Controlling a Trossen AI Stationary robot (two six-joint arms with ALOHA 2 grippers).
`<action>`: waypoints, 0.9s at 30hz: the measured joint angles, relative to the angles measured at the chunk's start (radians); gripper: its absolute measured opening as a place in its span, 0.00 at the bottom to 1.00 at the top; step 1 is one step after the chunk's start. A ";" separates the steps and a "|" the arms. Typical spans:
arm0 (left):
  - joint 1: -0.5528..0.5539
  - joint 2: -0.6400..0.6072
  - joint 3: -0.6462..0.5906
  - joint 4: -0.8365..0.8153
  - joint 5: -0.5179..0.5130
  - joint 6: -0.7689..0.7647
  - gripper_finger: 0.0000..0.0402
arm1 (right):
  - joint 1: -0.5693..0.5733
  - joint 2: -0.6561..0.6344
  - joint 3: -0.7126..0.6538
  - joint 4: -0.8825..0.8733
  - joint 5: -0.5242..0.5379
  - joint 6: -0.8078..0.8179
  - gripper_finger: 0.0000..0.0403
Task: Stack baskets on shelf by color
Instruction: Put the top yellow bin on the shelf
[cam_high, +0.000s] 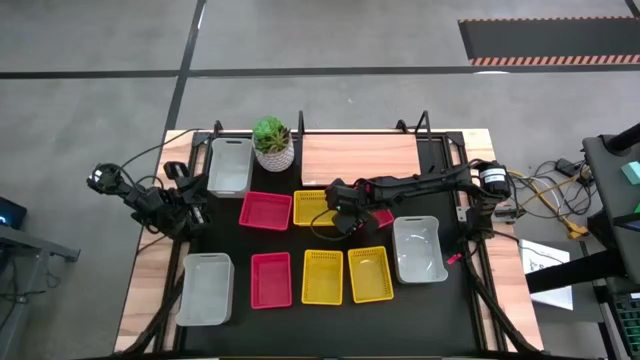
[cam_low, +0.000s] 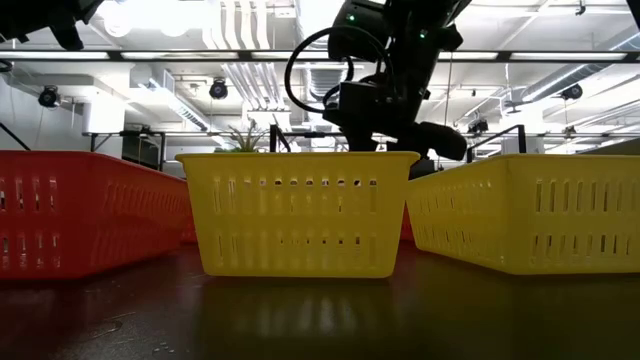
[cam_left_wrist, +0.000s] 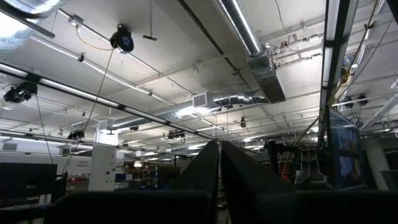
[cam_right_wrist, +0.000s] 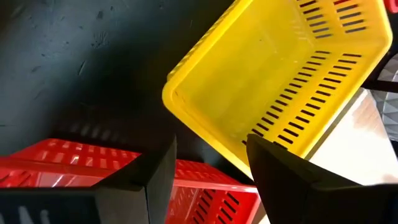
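Seen from above, the right hand (cam_high: 347, 212) hovers with its fingers spread wide and empty over a yellow basket (cam_high: 314, 207) in the middle of the black desk (cam_high: 470, 320), just below the bare wooden shelf (cam_high: 358, 158). A red basket (cam_high: 266, 210) sits just beside it. The left hand (cam_high: 196, 211) rests at the desk's left edge, fingers pressed together, holding nothing. To grasp well, the right hand should probably drop one finger inside the yellow rim, one outside, clear of the red basket.
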 joint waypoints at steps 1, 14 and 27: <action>0.000 0.000 0.000 0.000 0.000 0.000 0.00 | 0.000 0.002 0.000 0.002 0.000 -0.001 0.47; 0.000 0.000 0.000 0.000 -0.008 0.000 0.00 | 0.000 0.114 0.023 0.021 -0.053 -0.011 0.46; 0.000 0.000 0.000 0.000 -0.008 0.000 0.00 | 0.005 0.123 0.076 0.015 -0.081 0.014 0.28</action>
